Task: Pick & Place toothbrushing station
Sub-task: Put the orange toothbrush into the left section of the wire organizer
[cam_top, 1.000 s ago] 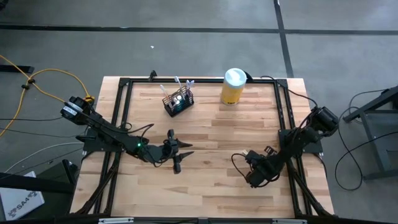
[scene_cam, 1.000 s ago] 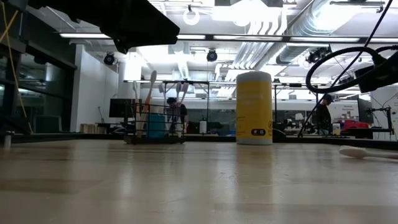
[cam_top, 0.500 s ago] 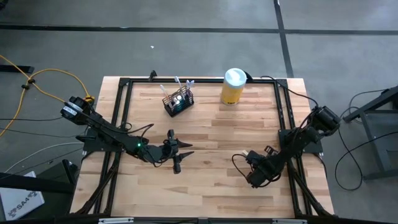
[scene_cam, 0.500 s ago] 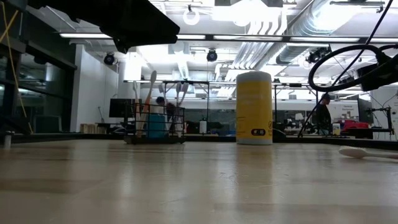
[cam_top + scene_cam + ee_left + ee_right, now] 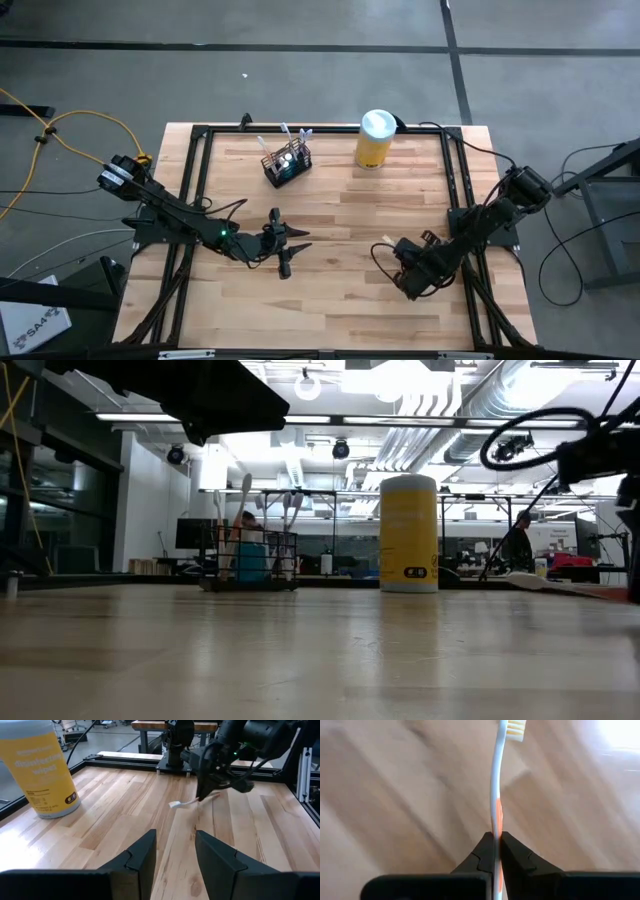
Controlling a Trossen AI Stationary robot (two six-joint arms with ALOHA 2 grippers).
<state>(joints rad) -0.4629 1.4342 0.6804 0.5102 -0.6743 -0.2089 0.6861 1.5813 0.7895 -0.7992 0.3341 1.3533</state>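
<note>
The right pincer (image 5: pixel 496 851) is clamped on the handle of a white and orange toothbrush (image 5: pixel 496 795), held just above the wooden worktop (image 5: pixel 340 290) at its right side. The left pincer (image 5: pixel 172 851) hovers over the worktop's middle-left, fingers narrowly apart and holding nothing. The small black wire-mesh holder (image 5: pixel 287 163) stands near the back edge, with toothbrushes upright inside, left of the yellow cylindrical canister (image 5: pixel 374 140).

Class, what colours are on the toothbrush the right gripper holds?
White with an orange stripe on the toothbrush; right wrist view shows it best.
</note>
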